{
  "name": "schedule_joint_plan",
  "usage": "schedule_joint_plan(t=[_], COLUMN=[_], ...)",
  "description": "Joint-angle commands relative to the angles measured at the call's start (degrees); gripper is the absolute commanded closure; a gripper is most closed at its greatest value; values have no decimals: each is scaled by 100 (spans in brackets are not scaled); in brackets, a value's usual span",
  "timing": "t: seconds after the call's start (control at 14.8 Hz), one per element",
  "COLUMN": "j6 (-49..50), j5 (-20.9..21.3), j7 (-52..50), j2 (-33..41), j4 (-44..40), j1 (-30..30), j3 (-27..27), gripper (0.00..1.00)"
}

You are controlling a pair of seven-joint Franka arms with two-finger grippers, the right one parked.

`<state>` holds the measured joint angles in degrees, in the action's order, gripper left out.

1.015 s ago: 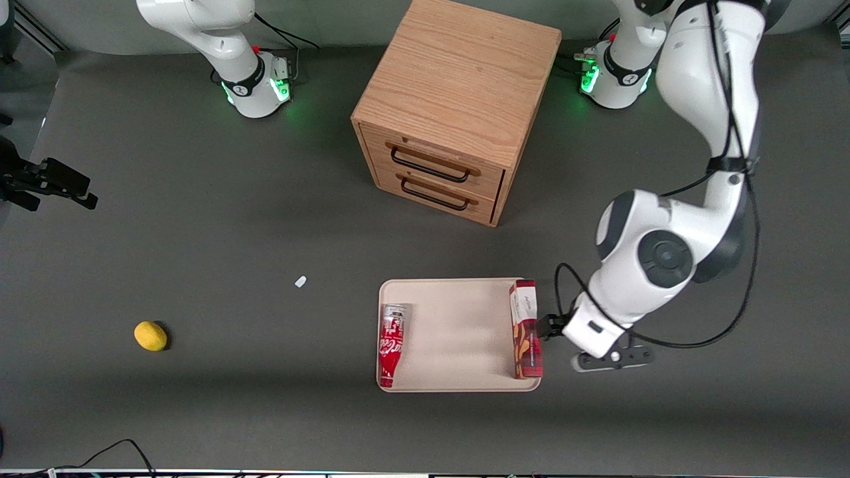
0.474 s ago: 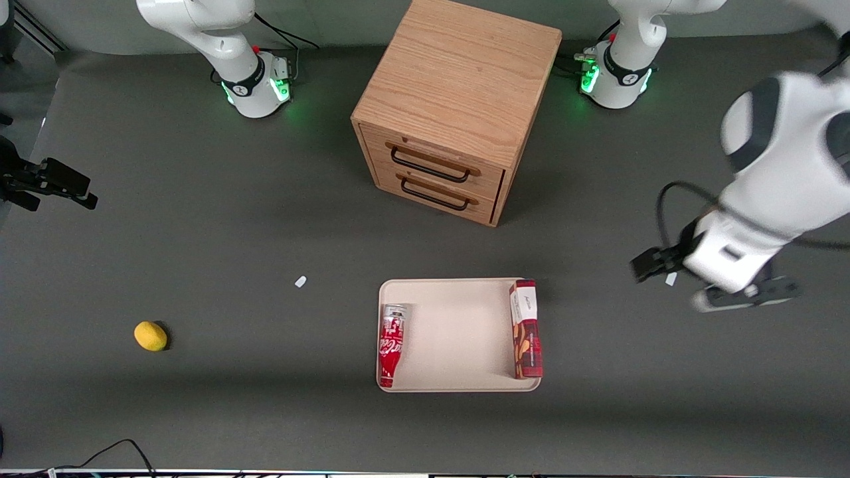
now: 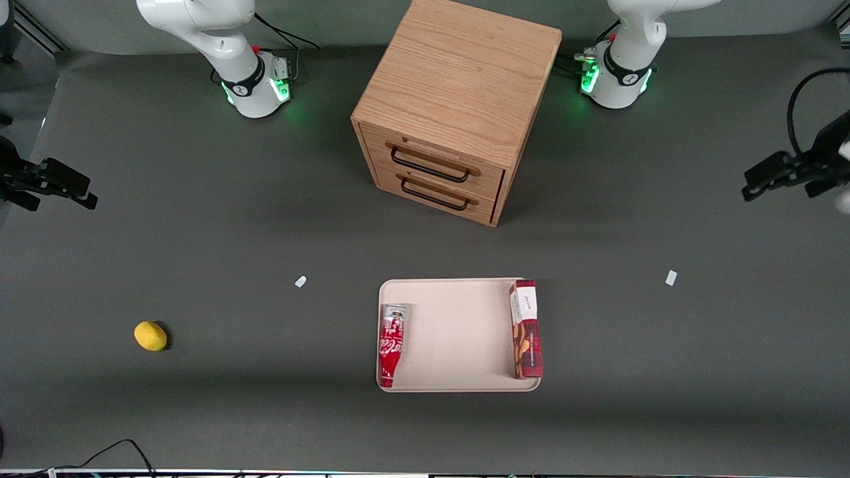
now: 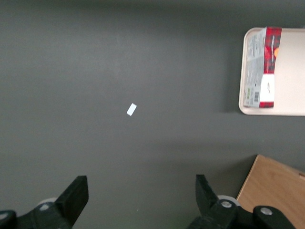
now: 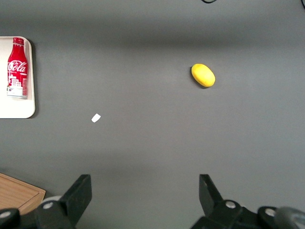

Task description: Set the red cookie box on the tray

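Lying on tray (image 3: 458, 382) by its working-arm edge: red cookie box (image 3: 525, 329). Gripper (image 3: 764, 180) w/ fingers apart, holding nothing, well off toward working arm's end.

The tool (image 3: 754, 186) sits at the front view's edge toward the working arm's end of the counter (image 3: 199, 232), and the arm carrying it is cut off there. In the left wrist view only the finger (image 4: 76, 193) tips show. That view also cuts the tray (image 4: 248, 110) at the frame edge, so part of it is lost, and the box (image 4: 263, 67) lettering is too small to read. The cabinet (image 4: 274, 183) shows only as a corner. The print on the can (image 3: 391, 345) reads Coca-Cola.
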<state>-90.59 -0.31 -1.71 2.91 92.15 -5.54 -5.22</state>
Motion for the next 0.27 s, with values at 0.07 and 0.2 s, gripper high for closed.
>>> schedule_joint_plan(t=[0.07,0.2], j6=[77,68], j5=[-66,-66], j7=[487,505], j2=[438,438], j4=[391,391], j1=[-132,-132], j3=[-23,-14], gripper=[0,0])
